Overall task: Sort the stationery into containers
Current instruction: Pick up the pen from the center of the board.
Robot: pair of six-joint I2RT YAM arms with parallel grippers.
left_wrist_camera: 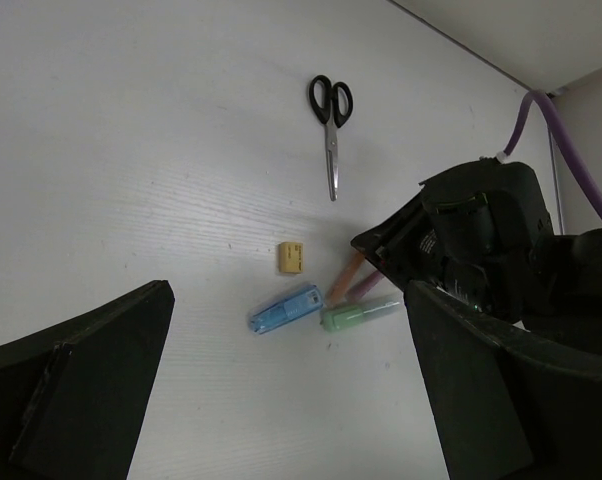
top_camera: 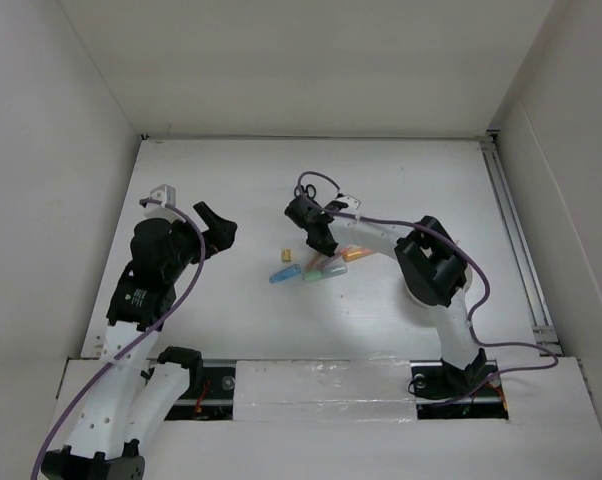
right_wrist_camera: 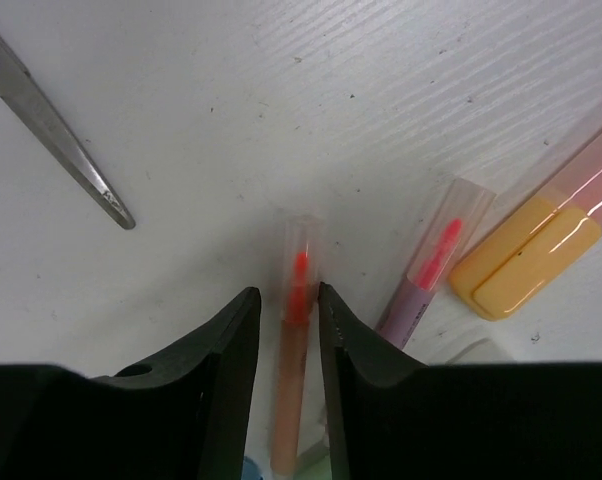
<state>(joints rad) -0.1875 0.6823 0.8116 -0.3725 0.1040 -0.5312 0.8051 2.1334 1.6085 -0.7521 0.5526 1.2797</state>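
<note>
At frame centre the right gripper (top_camera: pixel 323 246) sits over a blue marker (top_camera: pixel 284 274), green marker (top_camera: pixel 316 272) and orange marker (top_camera: pixel 356 254); a yellow block (top_camera: pixel 286 256) lies just left. The left gripper (top_camera: pixel 217 223) hangs centre-left.

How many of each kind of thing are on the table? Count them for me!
Scissors: 1
Thin pens: 2 (orange pen, purple pen)
Stubby markers: 3 (blue marker, green marker, orange marker)
Yellow block: 1
Total: 7

White links (top_camera: pixel 111 400), black joints (top_camera: pixel 436 265), purple cables (left_wrist_camera: pixel 528 105); left claw (top_camera: pixel 216 222), right claw (top_camera: pixel 324 248) black.
</note>
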